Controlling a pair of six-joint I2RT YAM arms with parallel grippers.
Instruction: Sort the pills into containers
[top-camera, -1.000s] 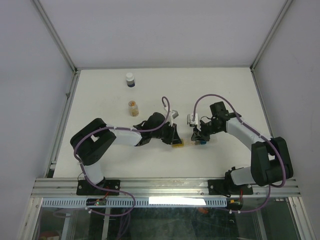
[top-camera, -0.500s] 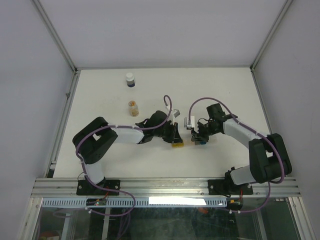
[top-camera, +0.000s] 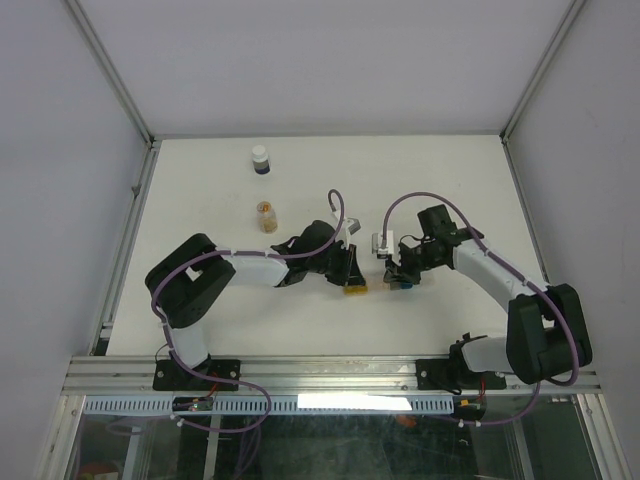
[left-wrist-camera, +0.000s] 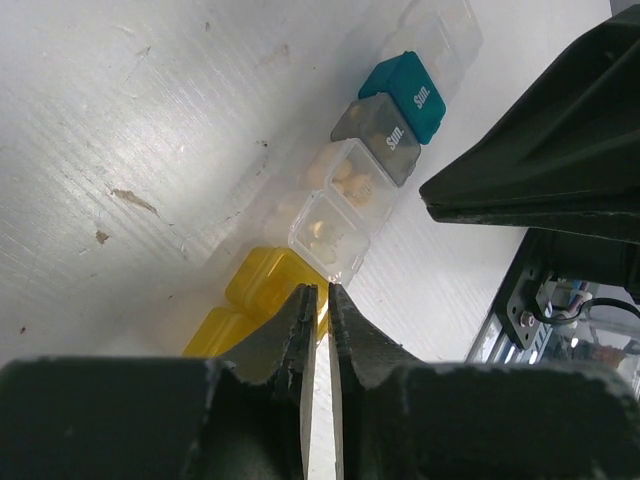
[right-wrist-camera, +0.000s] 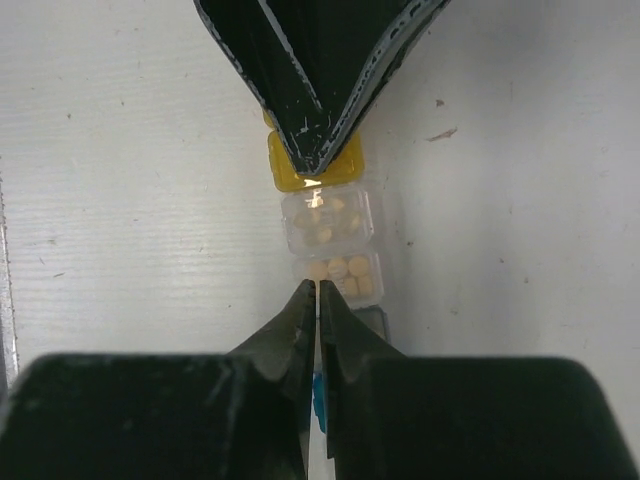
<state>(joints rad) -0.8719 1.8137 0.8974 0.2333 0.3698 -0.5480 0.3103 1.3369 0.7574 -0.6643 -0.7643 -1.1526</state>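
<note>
the white counter (top-camera: 440, 180) carries everything, and over its near middle the left arm (top-camera: 250, 270) and right arm (top-camera: 490, 265) reach in toward each other from either side. between them lies the row of containers (left-wrist-camera: 345, 200), a short strip of small translucent boxes. the left claw (left-wrist-camera: 320, 300) is clenched, tips together right at the edge of the yellow box (left-wrist-camera: 262, 285) at one end; nothing shows between its jaws, and i cannot tell whether it presses on the box. the right claw (right-wrist-camera: 318, 288) is clenched too, its tips just at the rim of a clear box (right-wrist-camera: 342, 275), with no pill visible in its pinch. well apart at the far left of the counter stand a small clear vial (top-camera: 266, 216) with something tan inside and, beyond it, a white bottle (top-camera: 260, 159) with a dark band. as for progress: the two clear boxes next to the yellow one stand shut, and each holds several pale round pills (left-wrist-camera: 322, 228). past them a grey lid (left-wrist-camera: 378, 135) and the teal box (left-wrist-camera: 408, 92) hide whatever is inside, and the yellow box's contents cannot be made out. no loose pills show on the counter near the row. so i judge the sorting well under way, perhaps nearly done for these two boxes; what seems left is any tan contents in the vial.
</note>
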